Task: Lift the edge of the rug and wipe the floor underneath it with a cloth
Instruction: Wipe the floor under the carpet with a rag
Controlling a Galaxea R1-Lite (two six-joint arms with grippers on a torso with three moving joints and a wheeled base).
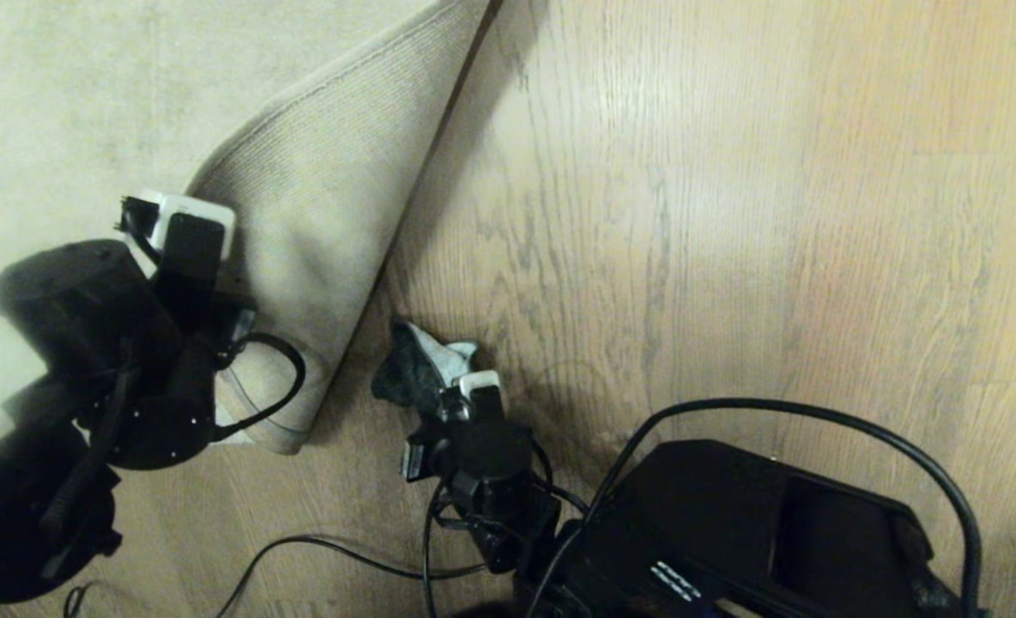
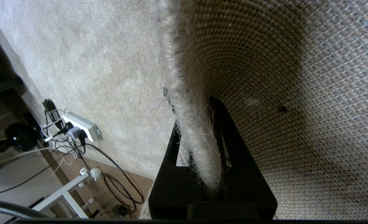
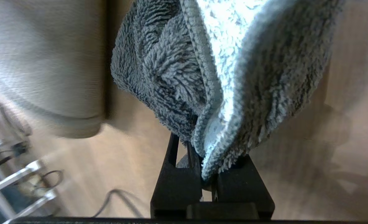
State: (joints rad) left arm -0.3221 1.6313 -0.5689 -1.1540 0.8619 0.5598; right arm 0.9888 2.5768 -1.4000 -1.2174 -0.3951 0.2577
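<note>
The rug edge (image 1: 328, 215) is folded up and back at its corner, so its ribbed tan backing faces me and the pale pile (image 1: 87, 103) lies behind. My left gripper (image 1: 184, 230) is shut on that lifted border; in the left wrist view the fuzzy rug edge (image 2: 190, 130) runs between the black fingers (image 2: 233, 146) of the left gripper (image 2: 199, 137). Just right of the raised corner, my right gripper (image 1: 472, 388) is shut on the cloth (image 1: 422, 365), low over the floor (image 1: 731, 215). The right wrist view has the grey cloth (image 3: 221, 68) bunched in the right gripper (image 3: 207, 165).
My black right arm and its cables (image 1: 345, 549) fill the lower right of the head view. Past the rug's other side the left wrist view takes in a white power strip (image 2: 81, 126), tangled cords (image 2: 121, 186) and a white frame leg (image 2: 62, 194).
</note>
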